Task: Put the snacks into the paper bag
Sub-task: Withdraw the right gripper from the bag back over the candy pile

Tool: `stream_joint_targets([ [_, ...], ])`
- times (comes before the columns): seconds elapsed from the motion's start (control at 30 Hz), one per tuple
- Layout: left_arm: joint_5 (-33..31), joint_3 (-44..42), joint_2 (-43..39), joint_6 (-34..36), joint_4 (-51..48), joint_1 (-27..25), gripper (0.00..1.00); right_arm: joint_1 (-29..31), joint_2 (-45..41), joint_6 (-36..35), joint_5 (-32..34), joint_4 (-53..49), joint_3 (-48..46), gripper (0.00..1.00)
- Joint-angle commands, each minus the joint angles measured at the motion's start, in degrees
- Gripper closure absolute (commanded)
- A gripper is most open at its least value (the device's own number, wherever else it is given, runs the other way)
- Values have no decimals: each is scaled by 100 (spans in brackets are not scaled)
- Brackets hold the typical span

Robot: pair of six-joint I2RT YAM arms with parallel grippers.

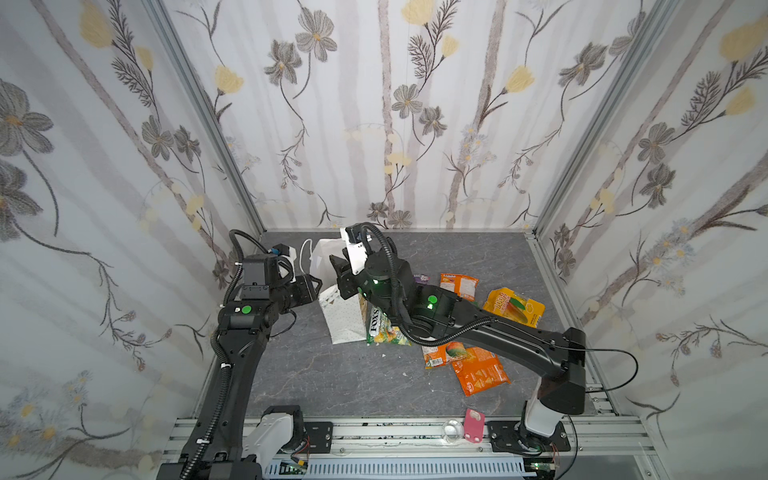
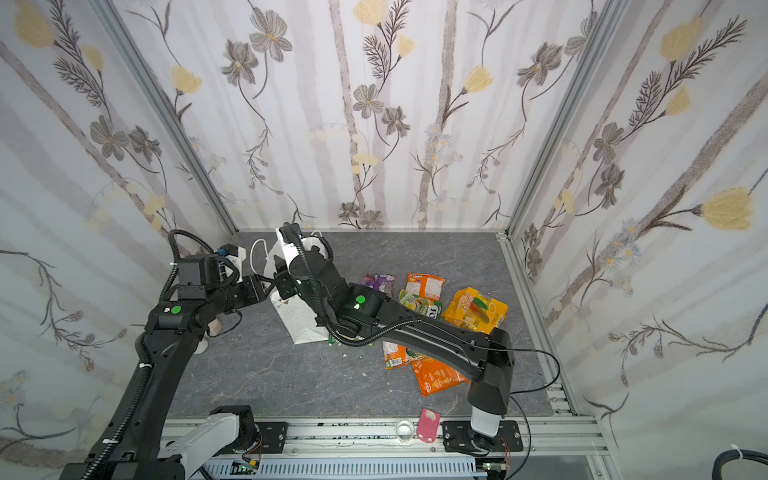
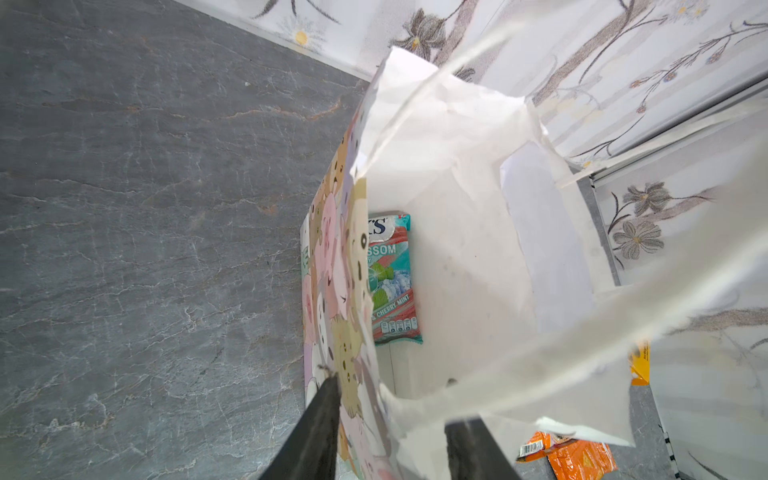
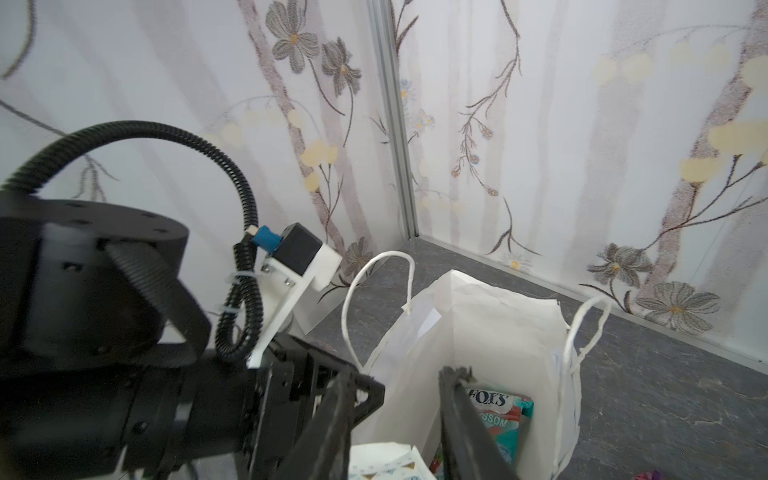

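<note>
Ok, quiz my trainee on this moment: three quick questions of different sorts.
1. True or false: the paper bag lies flat on its side.
2. Which packet shows inside the bag? A orange, B teal FOX'S packet, C purple.
3. Fill in: the right end effector, above the bag's mouth, is ___.
Key: 1 false, it stands with its mouth open upward; 2 B; 3 open, holding nothing.
</note>
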Motion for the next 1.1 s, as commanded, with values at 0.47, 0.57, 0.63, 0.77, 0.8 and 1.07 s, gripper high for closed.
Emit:
stream_joint_targets([
  [0.47,-128,87,26,-13,35,10,55,-867,-2883,1504,-399,-538,-3114,59],
  [0.57,-165,83,17,-19,39,10,56,-1258,-3046,1856,-386,-1501,-3235,46],
  [0.63,-160,77,17,-35,61,10,55,-1651,-3288,2112,-753,-1738,-3570,43],
  [0.77,-98,55,59,-105,139,10,55,-2299,-3885,2529,-1130,-1795,-4428,38],
  [0.8,-88,44,69,-117,155,14,55,-2388,-3980,2571,-1102,-1834,-4577,37],
  [1.07,-91,-40,131,-128,207,10,55,-3154,-4101,2624,-1278,-1956,-5672,33],
])
